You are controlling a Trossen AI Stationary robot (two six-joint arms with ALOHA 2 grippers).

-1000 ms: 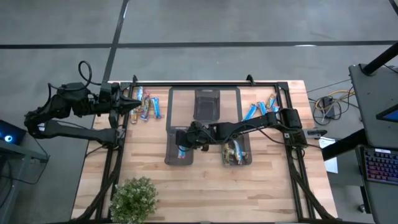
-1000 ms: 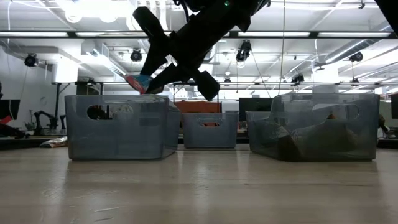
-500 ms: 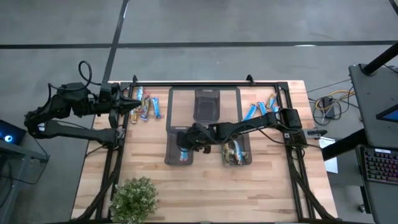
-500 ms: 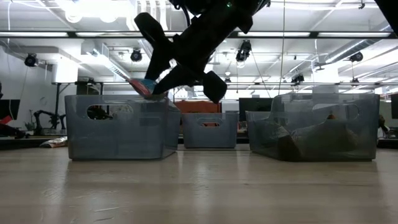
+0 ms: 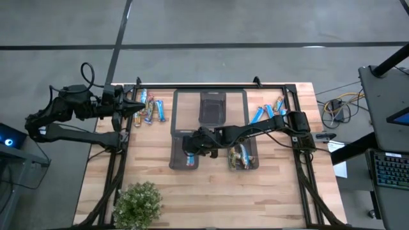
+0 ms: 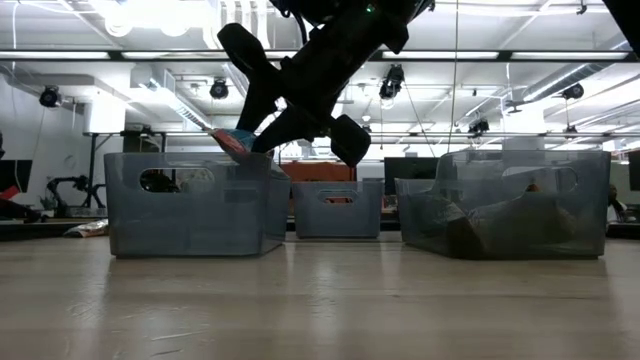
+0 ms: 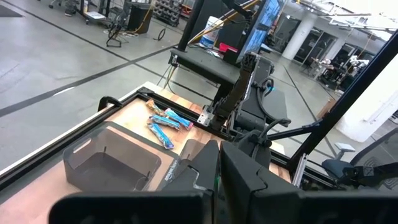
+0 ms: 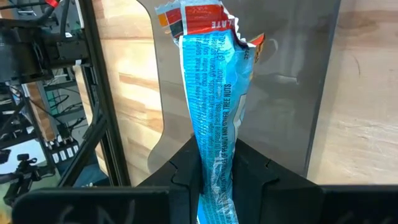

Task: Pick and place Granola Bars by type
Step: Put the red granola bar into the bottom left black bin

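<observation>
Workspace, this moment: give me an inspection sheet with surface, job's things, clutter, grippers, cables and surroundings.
Surface: wooden table, dark frame around it.
Job's things: blue-and-red granola bar in the right gripper above the left bin; loose bars far left and far right; bars in the right bin; far bin.
Clutter: potted plant.
Grippers: right shut on the bar; left gripper shut, parked at the table's left edge.
Cables: bundle off the table's right.
Surroundings: open workshop floor.
</observation>
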